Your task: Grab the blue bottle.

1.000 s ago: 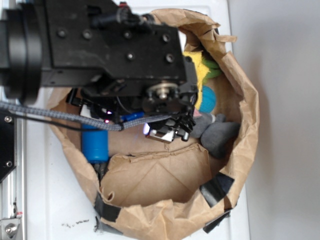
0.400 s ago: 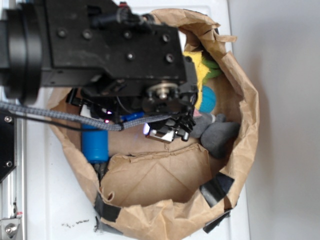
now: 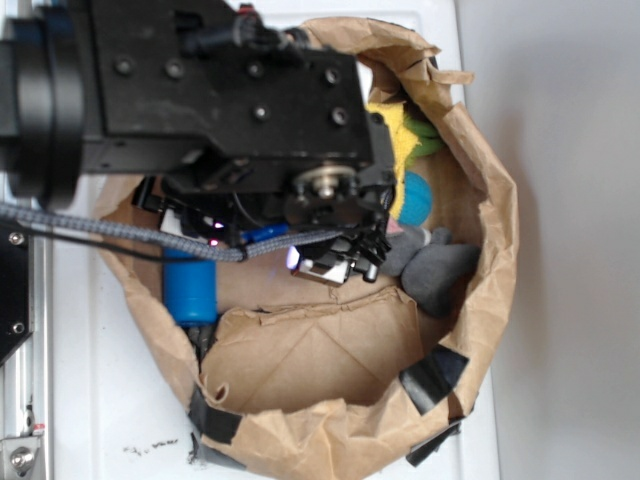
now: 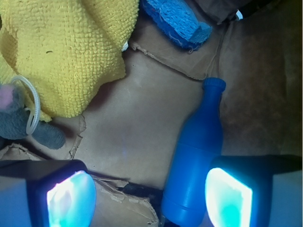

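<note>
Container: one brown paper bag (image 3: 470, 190), rim rolled down and patched with black tape, standing on a white table (image 3: 110, 400). My arm reaches into it from the upper left of the exterior view.

Contents, counted:
- One blue bottle (image 4: 196, 151), lying on its side on the bag floor, neck pointing toward the far side in the wrist view. Its base end sits just beside my right pad, between my two pads but closer to the right one. In the exterior view only its body (image 3: 190, 285) shows, at the left side of the bag, below my arm.
- One yellow knitted cloth (image 4: 66, 52), upper left in the wrist view; in the exterior view a yellow patch at the bag's right wall.
- One grey plush mouse (image 3: 435, 265), right of my gripper in the exterior view; the wrist view catches only a pink ear, part of its grey body, a grey limb and a pale loop at the far left edge.
- One teal ball (image 3: 415, 198), seen in the exterior view only.
- One light blue fuzzy cloth (image 4: 175, 19), seen at the top of the wrist view only.

My gripper (image 4: 149, 198): jaws wide apart, both pads glowing pale blue at the bottom corners of the wrist view, holding nothing. I cannot tell whether the right pad touches the bottle.
</note>
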Motion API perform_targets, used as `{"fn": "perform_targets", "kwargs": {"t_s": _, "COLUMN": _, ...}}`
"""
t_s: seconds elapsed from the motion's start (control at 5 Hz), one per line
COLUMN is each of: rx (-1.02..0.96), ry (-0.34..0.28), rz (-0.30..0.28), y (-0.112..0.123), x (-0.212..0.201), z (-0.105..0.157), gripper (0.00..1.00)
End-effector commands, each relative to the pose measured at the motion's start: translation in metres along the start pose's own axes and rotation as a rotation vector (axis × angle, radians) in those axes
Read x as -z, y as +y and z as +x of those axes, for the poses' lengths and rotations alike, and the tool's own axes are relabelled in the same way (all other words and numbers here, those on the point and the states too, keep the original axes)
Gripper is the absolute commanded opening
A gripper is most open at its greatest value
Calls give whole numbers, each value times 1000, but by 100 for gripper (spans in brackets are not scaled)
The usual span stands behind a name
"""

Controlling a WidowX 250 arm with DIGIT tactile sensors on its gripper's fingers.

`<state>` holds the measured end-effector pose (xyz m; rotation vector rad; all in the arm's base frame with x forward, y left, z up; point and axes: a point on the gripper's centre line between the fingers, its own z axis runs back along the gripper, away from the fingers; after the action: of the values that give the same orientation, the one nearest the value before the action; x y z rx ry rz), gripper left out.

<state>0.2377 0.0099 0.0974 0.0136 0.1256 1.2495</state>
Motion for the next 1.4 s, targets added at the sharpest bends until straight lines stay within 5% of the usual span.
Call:
{"fn": "perform_targets", "kwargs": {"t_s": 0.0, "rx": 19, "ry": -26, "rz": -51, "y": -7, "x": -15, "z": -4, "gripper": 100}}
{"fn": "perform_targets", "kwargs": {"t_s": 0.8, "rx": 73, "ry": -27, "rz": 63, "y": 10, "x": 10, "z": -5, "gripper": 100}}
{"fn": "perform_targets", "kwargs": {"t_s": 1.2, "rx": 93, "ry": -43, "rz": 72, "y": 20, "x": 18, "z": 0, "gripper": 100}}
